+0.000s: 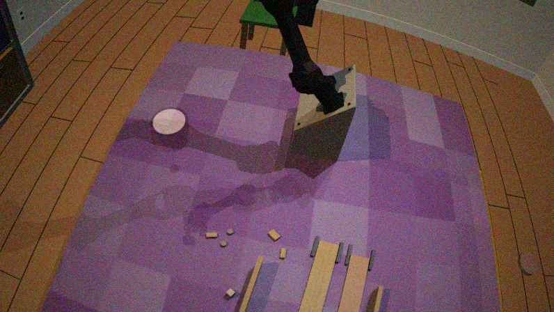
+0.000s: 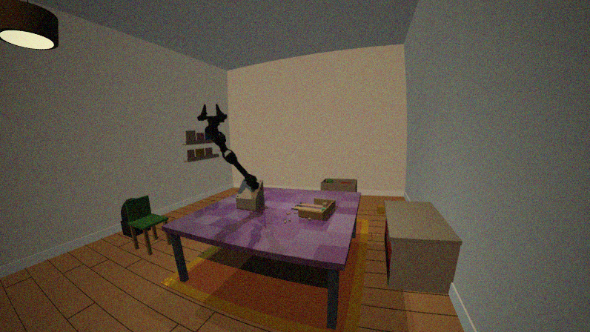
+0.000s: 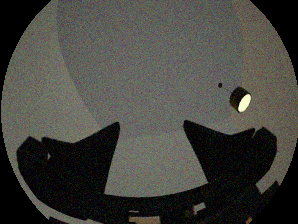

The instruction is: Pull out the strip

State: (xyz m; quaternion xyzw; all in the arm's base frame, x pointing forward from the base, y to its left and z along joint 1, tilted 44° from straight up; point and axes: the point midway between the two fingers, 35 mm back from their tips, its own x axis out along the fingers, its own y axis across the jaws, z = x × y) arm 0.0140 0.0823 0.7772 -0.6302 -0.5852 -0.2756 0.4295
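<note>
My gripper is open and empty. It points straight up, high above the purple table, and the wrist view shows ceiling, walls and a lamp. Two tan strips lie side by side at the near edge of the table, with short grey bars at their far ends. In the exterior view they sit inside a shallow wooden tray. A small pale cube lies on the table left of the strips. I cannot make out a label on any cube.
Small tan blocks and grey discs lie scattered beyond the strips. The arm's wooden base block stands at the far side. A pale round object stands far left. A green chair and a cabinet flank the table.
</note>
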